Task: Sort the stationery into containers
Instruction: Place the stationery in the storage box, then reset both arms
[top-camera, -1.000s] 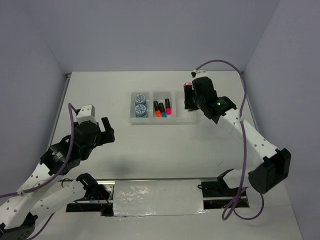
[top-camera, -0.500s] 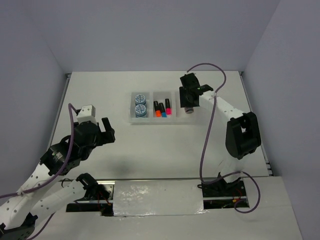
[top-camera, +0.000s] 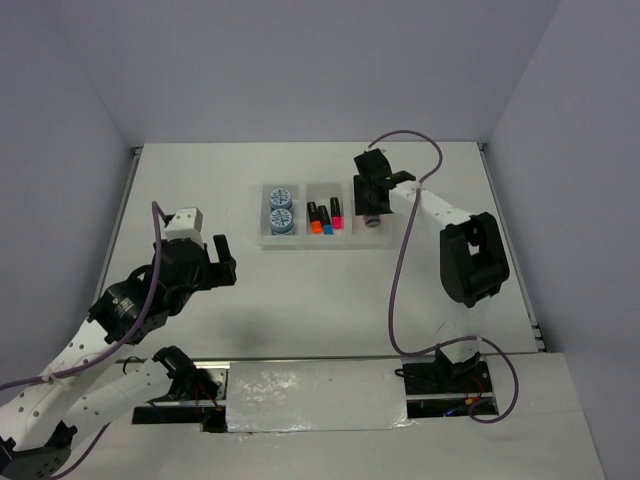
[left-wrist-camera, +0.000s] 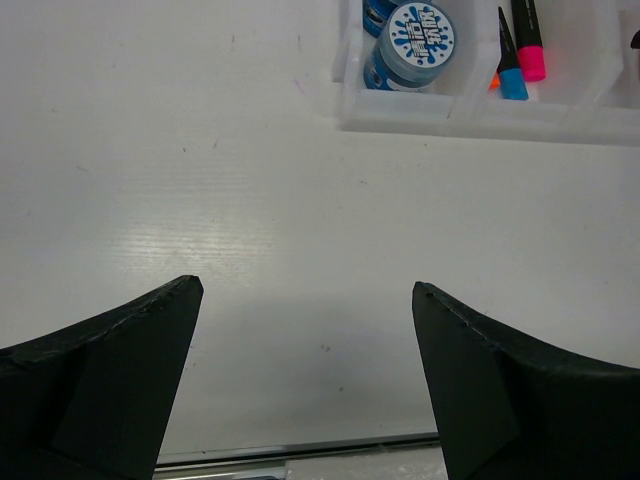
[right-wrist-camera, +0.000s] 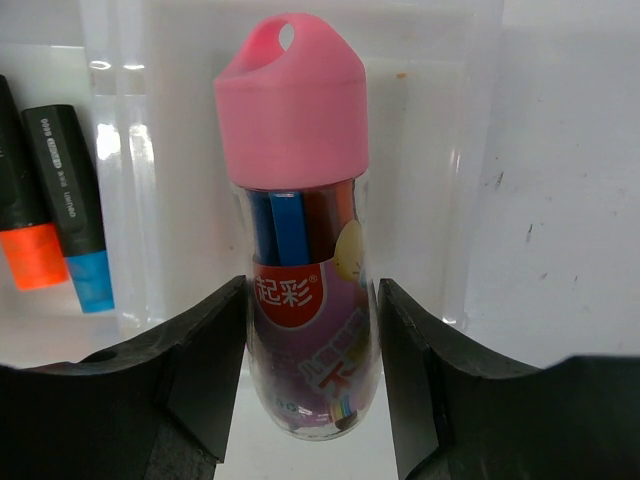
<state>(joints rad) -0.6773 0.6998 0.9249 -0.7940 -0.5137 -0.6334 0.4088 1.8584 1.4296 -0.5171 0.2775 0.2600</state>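
Observation:
A white three-compartment tray (top-camera: 320, 241) stands at the table's far middle. Two blue-white round tubs fill its left compartment. Black markers (top-camera: 324, 217) with orange, blue and pink caps lie in the middle one. My right gripper (top-camera: 371, 205) hangs over the right compartment, shut on a clear tube of coloured sticks with a pink cap (right-wrist-camera: 300, 250); both fingers (right-wrist-camera: 205, 350) press its lower sides. The orange-capped marker (right-wrist-camera: 25, 235) and the blue-capped one (right-wrist-camera: 75, 220) lie to its left. My left gripper (left-wrist-camera: 305, 290) is open over bare table, short of the tray (left-wrist-camera: 480, 118).
The right arm's purple cable (top-camera: 400, 280) loops over the table right of the tray. The left arm (top-camera: 150, 290) reaches over the left half of the table. Grey walls close the table at the back and sides.
The right arm has folded in from the right and carried the tube leftward over the tray's right compartment. The left arm has shifted slightly right, still open.

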